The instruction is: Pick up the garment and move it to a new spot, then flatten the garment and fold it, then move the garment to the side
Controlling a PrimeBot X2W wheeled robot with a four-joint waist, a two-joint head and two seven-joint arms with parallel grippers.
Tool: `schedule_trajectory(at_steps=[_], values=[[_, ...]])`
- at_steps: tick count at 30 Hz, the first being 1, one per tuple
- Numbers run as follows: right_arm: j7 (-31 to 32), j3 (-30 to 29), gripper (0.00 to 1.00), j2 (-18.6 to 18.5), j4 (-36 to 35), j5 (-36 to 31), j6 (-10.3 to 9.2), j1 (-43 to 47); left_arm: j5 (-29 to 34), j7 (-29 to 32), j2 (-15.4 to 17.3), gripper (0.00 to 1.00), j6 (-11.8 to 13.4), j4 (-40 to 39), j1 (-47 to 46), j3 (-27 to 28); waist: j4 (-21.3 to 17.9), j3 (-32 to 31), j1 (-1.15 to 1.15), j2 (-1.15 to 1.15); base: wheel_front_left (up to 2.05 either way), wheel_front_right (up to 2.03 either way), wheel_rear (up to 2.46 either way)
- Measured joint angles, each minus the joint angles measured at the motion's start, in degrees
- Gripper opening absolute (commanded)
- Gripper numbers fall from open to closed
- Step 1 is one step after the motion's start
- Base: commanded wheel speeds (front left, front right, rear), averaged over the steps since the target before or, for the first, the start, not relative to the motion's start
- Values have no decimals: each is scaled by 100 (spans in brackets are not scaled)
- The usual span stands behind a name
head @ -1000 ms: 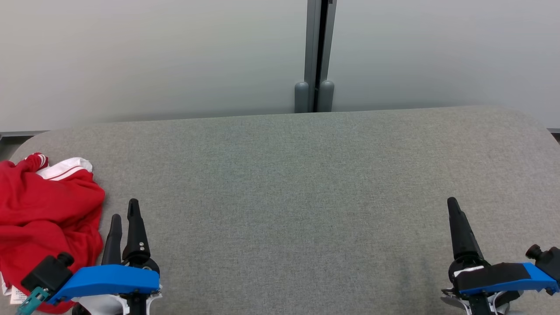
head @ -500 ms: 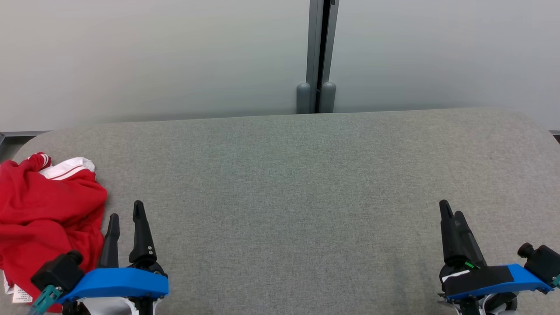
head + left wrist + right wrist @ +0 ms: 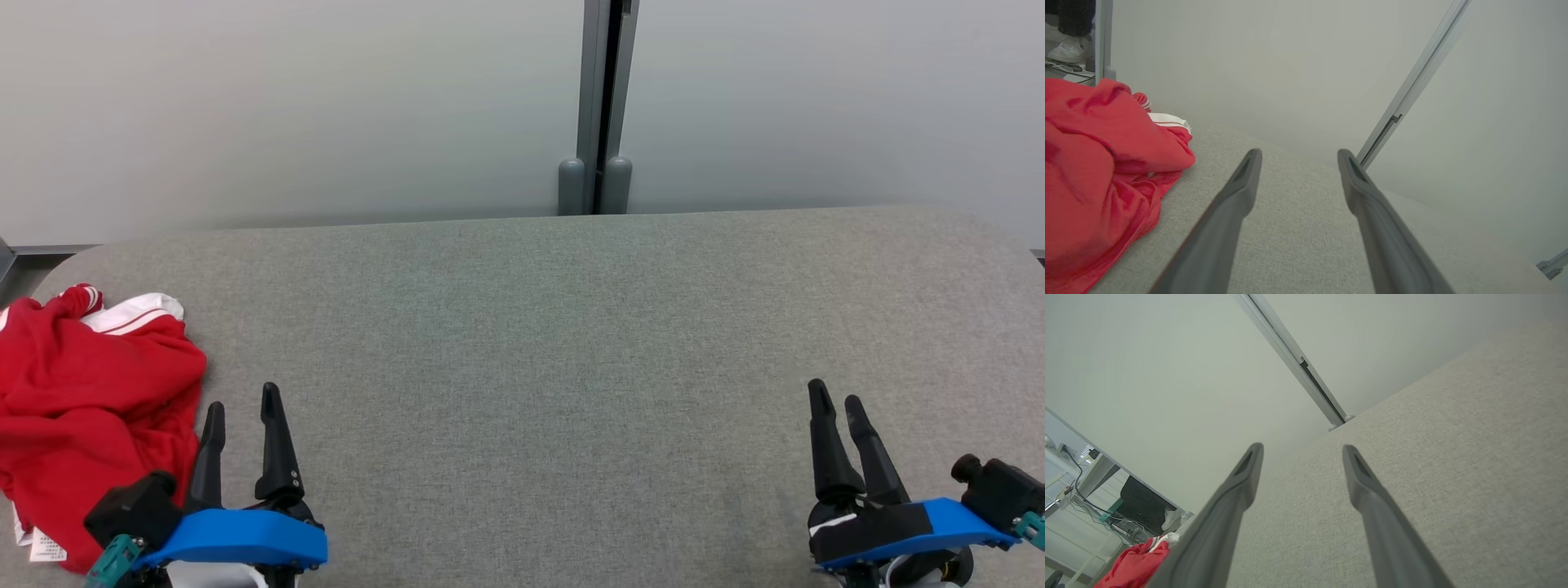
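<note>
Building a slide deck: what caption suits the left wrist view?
Open left gripper over grey table, crumpled red garment lying to its left.

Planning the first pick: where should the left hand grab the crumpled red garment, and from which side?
Grip the bulging fold on the right edge of the red garment, the part nearest the open left hand. Come in from the garment's right, low along the table: that fold stands up off the surface, so a finger can probably slide under it.
</note>
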Motion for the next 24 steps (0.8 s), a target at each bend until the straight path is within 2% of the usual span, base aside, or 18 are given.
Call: schedule_trajectory(at_steps=[24], values=[[-293,170,100,-5,132,-1109,0,8,1191,-289,13,100,53,114,10,-79,50,-10,0,0,0,0,0]])
